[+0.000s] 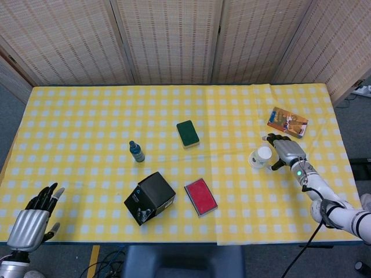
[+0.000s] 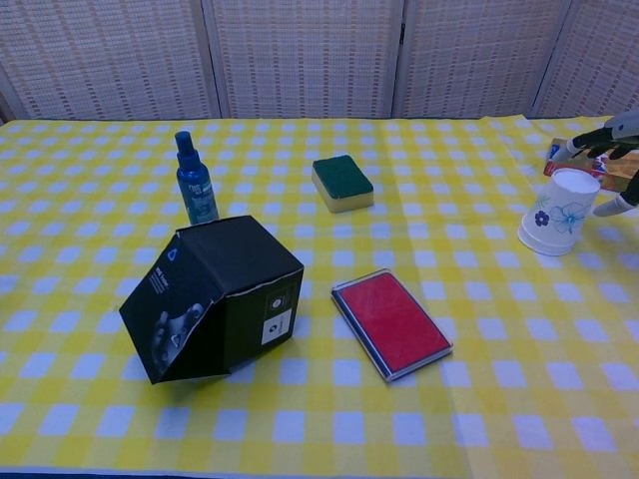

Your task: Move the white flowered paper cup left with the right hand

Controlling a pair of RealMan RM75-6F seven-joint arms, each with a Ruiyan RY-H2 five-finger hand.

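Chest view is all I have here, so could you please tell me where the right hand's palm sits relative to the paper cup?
Observer: In the head view the right hand sits just right of the paper cup, its fingers reaching around it.
Operator: Thanks. Is the left hand anywhere near the table?
Observer: The left hand hangs at the table's near left corner, holding nothing.
Operator: What lies behind the cup?
Observer: A colourful packet, apart from it.

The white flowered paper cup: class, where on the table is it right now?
In the head view the white flowered paper cup stands upside down near the table's right end, just below the colourful packet, with the right hand close beside it.
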